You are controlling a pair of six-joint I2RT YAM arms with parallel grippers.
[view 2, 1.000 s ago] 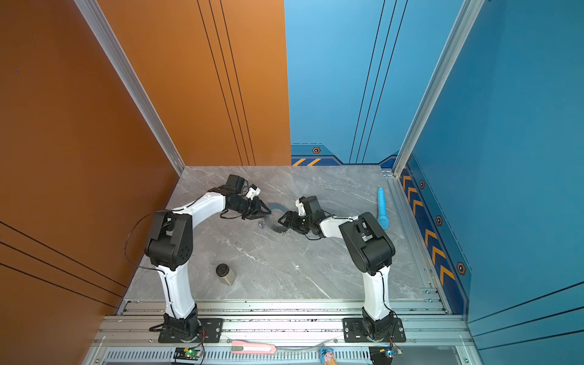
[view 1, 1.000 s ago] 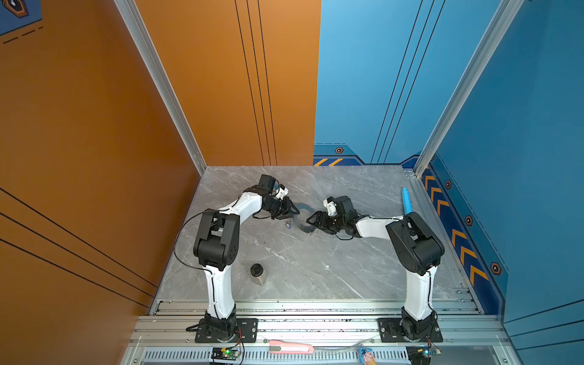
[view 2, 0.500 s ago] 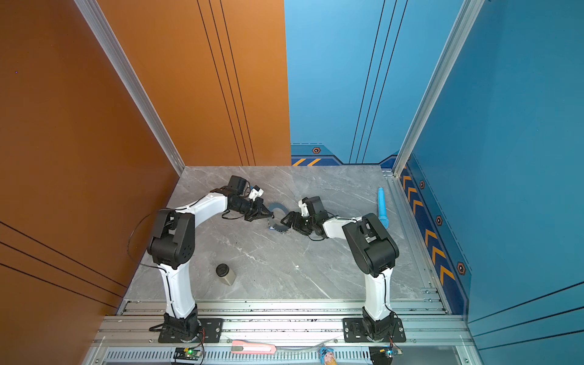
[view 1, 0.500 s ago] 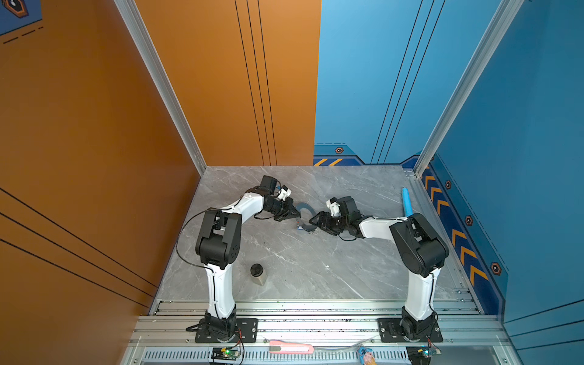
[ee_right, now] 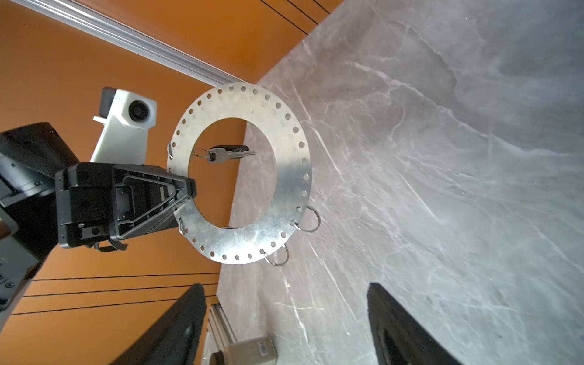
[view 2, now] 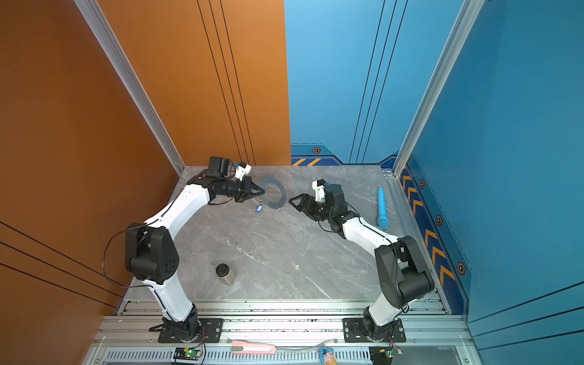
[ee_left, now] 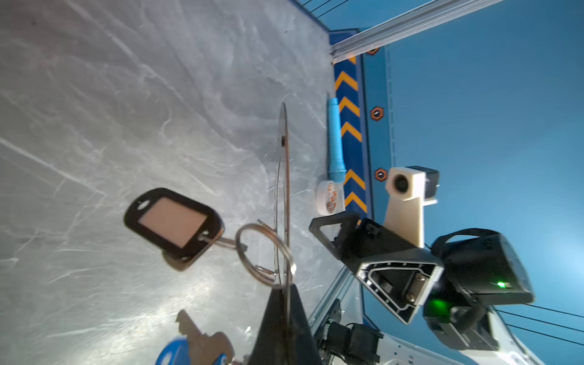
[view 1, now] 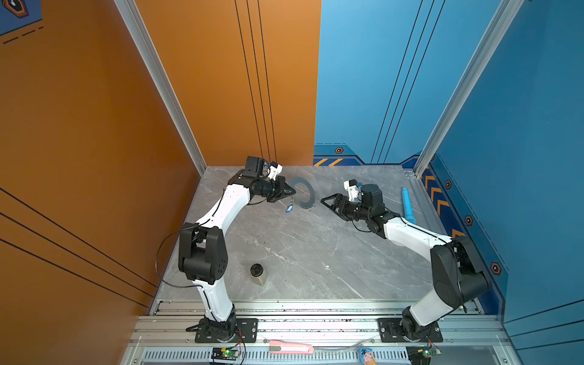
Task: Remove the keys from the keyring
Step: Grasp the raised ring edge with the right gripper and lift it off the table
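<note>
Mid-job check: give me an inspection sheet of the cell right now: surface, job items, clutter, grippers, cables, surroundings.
Surface: grey marbled table, nothing spilled seen.
Job's things: keyring held up off the table; black tag and blue tag hang from its rim; two empty split rings also on it.
Clutter: bottle, blue tube, tape roll on the table; pink cutter on the front rail.
Grippers: left gripper shut on the keyring's rim; right gripper open, apart from it.
Cables: black cable loops out beside the left arm.
Surroundings: orange wall, blue wall.
</note>
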